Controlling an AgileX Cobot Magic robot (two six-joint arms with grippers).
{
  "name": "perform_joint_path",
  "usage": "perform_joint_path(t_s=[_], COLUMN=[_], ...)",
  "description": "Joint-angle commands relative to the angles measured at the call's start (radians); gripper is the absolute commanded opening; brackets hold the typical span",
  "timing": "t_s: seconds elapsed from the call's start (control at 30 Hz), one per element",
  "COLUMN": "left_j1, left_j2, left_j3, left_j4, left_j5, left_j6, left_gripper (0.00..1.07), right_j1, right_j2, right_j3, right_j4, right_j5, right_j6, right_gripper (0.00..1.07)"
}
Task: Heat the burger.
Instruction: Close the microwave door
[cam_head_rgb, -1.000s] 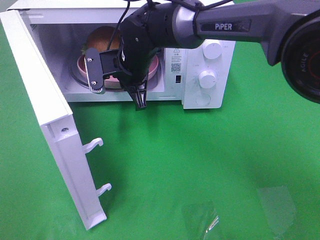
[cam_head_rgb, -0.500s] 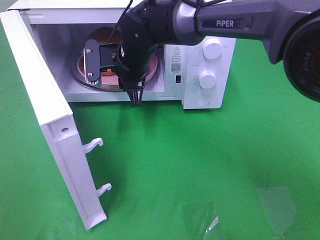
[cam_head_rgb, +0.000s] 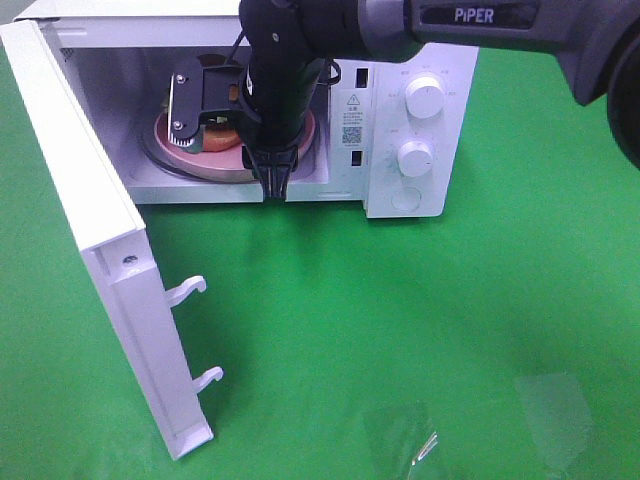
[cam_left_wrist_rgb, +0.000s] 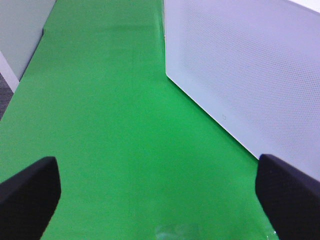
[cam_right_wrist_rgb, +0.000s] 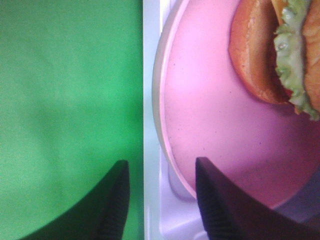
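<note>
We saw the burger (cam_right_wrist_rgb: 267, 55) lying on the pink plate (cam_right_wrist_rgb: 215, 120) inside the open microwave (cam_head_rgb: 440, 190). The plate sat on the floor of the cavity, just behind the front sill. From above, the burger was partly hidden behind the right arm, whereas a second earlier more of its bun top had shown over the wrist.

The right gripper (cam_right_wrist_rgb: 161, 162) hung at the mouth of the oven. Over that second it had shifted a little deeper toward the cavity, and the wrist camera bracket had risen with it. Its jaws stood parted and clasped nothing. One finger (cam_right_wrist_rgb: 117, 200) was over the green cloth (cam_head_rgb: 400, 320) and the other over the near edge of the plate, with the plate's rim and the white sill showing between them.

The door (cam_head_rgb: 90, 220) hung swung out as before, and the two knobs (cam_head_rgb: 426, 100) had not changed.

The left gripper (cam_left_wrist_rgb: 160, 195) hovered over the cloth beside a white dotted panel (cam_left_wrist_rgb: 250, 65). Its jaws were spread wide and empty.
</note>
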Motion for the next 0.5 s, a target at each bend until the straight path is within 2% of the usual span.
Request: perform_joint_path(t_s=[0.03,0.17,0.37,0.47,0.5], left_j1=[0.003,0.003,0.003,0.003,0.003], left_j2=[-0.016,-0.016,-0.016,-0.016,-0.016], left_j3=[0.004,0.004,0.004,0.004,0.004], left_j4=[-0.009,-0.009,-0.009,-0.009,-0.009], left_j5=[-0.013,-0.013,-0.013,-0.013,-0.013], left_j6=[-0.003,-0.003,-0.003,-0.003,-0.003], left_gripper=[0.98,0.98,0.98,0.98,0.98], right_j1=[0.011,0.020,0.038,0.040,0.040], right_j2=[-0.032,-0.071,-0.151,-0.176,-0.207], right_j3=[0.001,0.044,0.194,0.233,0.282], right_j4=[0.003,0.003,0.008,0.008,0.013], right_j5=[0.009,-0.003,-0.031,-0.037,-0.062], right_j6=[0.051,0.081,0.086,0.090,0.097], right_gripper=[0.49,0.55,0.60,0.60,0.62])
